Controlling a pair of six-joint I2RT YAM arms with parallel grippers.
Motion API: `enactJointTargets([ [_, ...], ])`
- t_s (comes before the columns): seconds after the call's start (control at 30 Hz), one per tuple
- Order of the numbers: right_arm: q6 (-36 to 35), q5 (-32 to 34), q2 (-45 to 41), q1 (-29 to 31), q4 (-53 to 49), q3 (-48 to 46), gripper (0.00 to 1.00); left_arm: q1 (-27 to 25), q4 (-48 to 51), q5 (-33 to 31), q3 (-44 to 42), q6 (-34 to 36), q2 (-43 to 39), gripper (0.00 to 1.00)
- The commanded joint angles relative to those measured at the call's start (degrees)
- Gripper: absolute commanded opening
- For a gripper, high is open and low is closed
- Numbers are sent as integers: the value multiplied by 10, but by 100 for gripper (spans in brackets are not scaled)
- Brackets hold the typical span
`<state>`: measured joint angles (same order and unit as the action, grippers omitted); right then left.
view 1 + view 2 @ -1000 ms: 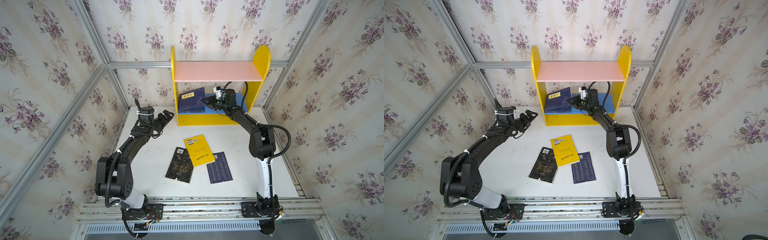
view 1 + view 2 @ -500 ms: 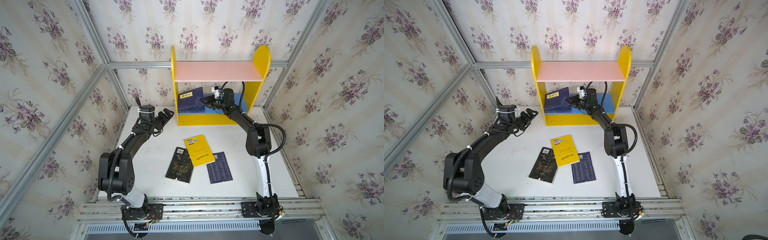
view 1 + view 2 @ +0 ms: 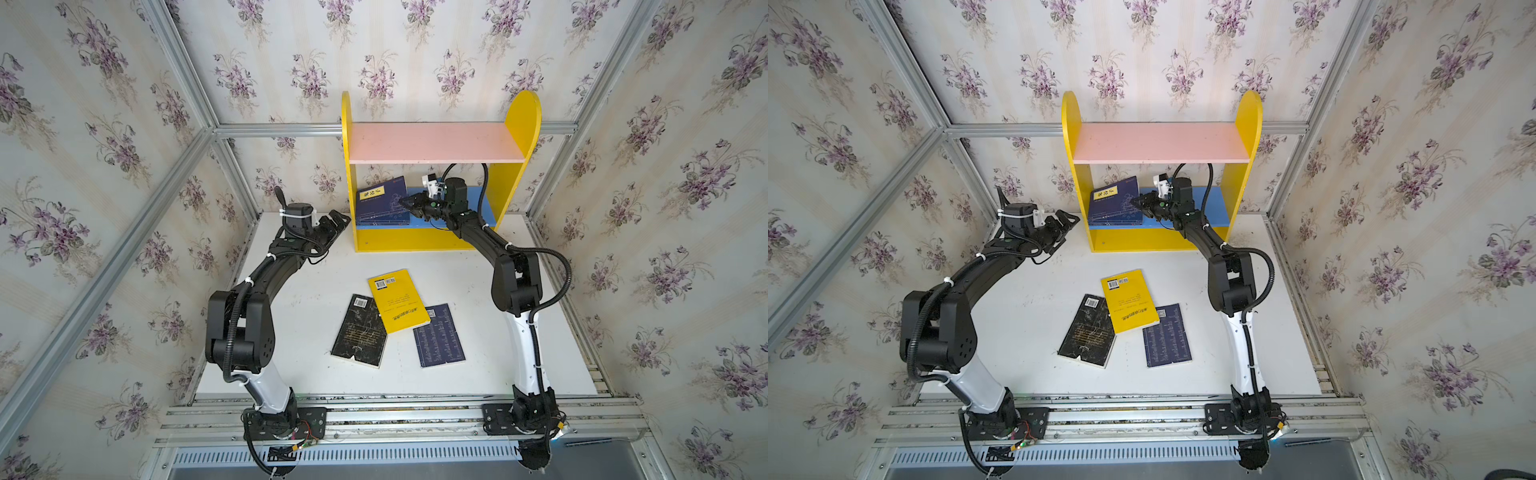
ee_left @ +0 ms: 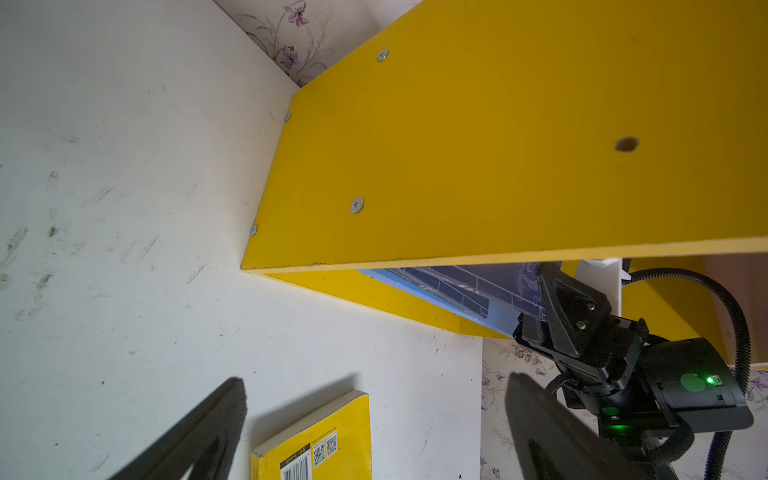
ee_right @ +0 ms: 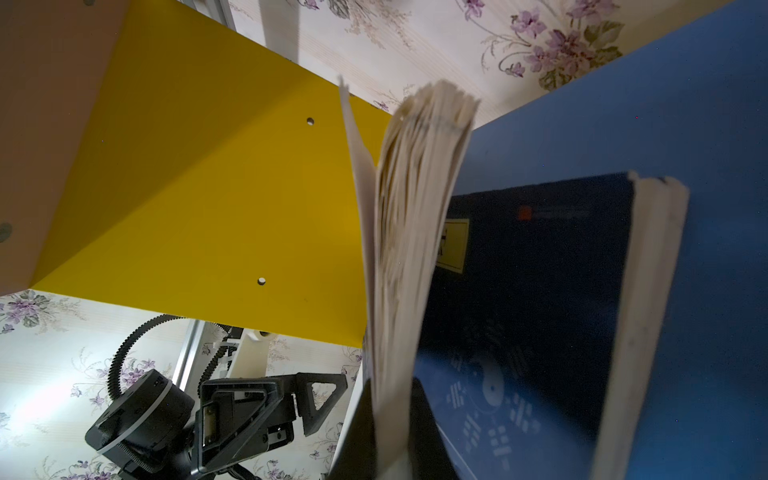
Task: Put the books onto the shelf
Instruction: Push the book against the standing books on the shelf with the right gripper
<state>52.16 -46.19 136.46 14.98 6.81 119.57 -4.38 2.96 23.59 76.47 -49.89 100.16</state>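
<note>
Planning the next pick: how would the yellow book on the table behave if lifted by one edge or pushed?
Probably floppy: the yellow book is a thin paperback, and the navy book pinched in the right gripper fans its pages. Pushing it may drag the black book and the blue book it overlaps. Lying flat, it shouldn't roll.

Yellow-sided shelf (image 3: 517, 124) is standing upright, a navy book (image 3: 380, 201) leaning tilted on its blue lower board (image 3: 1219, 208), possibly over others. In front of the shelf, a yellow book (image 3: 397, 301) is overlapping a black book (image 3: 360, 334) and a second navy book (image 3: 441, 338).
</note>
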Motion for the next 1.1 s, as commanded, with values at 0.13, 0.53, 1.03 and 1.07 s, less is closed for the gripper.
enactJointTargets([
  [0.13, -4, 9, -1, 6, 27, -5, 5, 1, -7, 24, 41, -10, 32, 99],
  [0.53, -21, 22, 4, 6, 17, -20, 6, -21, -30, 25, 111, -50, 87, 99],
  [1.03, 4, 6, 6, 4, 43, -16, 5, -46, -30, -30, 139, -76, 131, 99],
  [1.07, 12, 4, 6, 4, 51, -14, 5, -46, -30, -30, 139, -75, 130, 99],
])
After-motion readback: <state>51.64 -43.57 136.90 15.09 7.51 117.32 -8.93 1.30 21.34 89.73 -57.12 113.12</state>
